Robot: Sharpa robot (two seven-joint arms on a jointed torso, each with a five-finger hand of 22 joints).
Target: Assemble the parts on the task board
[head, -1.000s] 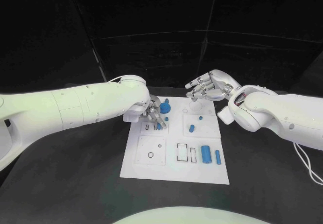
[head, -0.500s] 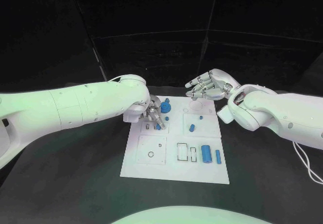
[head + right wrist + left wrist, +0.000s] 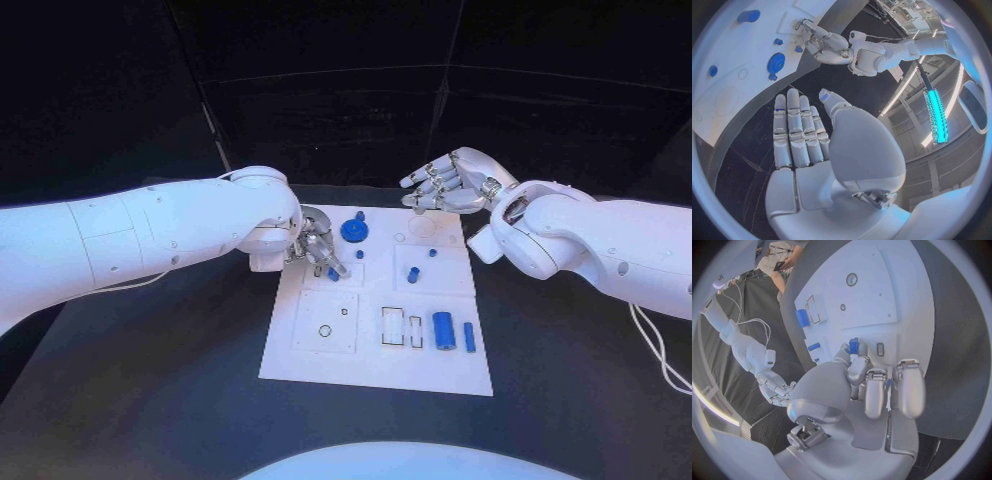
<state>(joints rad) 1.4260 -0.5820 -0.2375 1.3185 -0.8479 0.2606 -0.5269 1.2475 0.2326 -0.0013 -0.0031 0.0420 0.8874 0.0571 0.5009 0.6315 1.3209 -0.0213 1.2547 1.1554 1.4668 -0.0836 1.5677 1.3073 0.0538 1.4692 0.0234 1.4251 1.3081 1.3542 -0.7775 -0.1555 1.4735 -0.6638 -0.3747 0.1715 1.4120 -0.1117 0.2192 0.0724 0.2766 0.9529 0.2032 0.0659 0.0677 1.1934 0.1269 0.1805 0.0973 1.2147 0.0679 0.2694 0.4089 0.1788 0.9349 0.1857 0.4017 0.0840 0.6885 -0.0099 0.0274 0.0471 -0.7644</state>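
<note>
Near the far left corner of the white task board (image 3: 310,350), a small blue part (image 3: 333,270) is pinched at its upper end by the fingertips of the left hand (image 3: 312,243). In the left wrist view the same part (image 3: 854,345) is seen as a short blue peg held between curled fingers (image 3: 874,390), its lower end at the board beside a small rectangular slot (image 3: 881,348). Whether it is already seated cannot be told.

The right hand (image 3: 451,182) is held above the far right edge of the board, fingers straight and close together, with nothing in it.

The part appears to be small, rigid plastic, probably very light and smooth. It is judged likely to slip or tilt if gripped loosely, so it is best taken by its sides near the top, kept upright.

Other parts are seen on the board: a round blue gear-like disc (image 3: 353,231) just beyond the left hand, a small peg (image 3: 413,273) near the middle, and a thick cylinder (image 3: 444,329) beside a thin rod (image 3: 469,336) towards the near right. The board is a flat white plate with outlined recesses, on a black table (image 3: 173,400).
</note>
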